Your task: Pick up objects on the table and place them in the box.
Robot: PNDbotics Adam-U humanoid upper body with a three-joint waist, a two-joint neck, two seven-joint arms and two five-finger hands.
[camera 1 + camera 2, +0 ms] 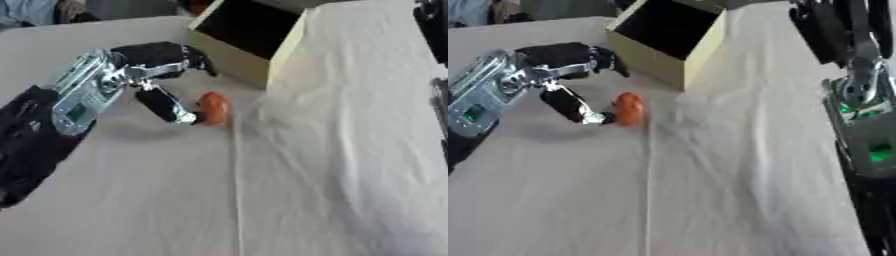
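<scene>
Left eye view, left hand [149, 65] fingers apart, thumb touching orange object [213, 108], box [229, 56] beyond

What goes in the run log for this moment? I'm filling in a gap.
phase: reach/grasp | left hand: open, thumb tip at orange object | right hand: raised, idle, right edge | box: open | object on table, not boxed

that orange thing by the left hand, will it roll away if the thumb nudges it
Probably. The orange object looks rounded and smooth, so a nudge may roll it across the white cloth. It looks small beside the left hand, so likely light. The thumb tip sits against its left side only, fingers above, so it could slip away.
</scene>
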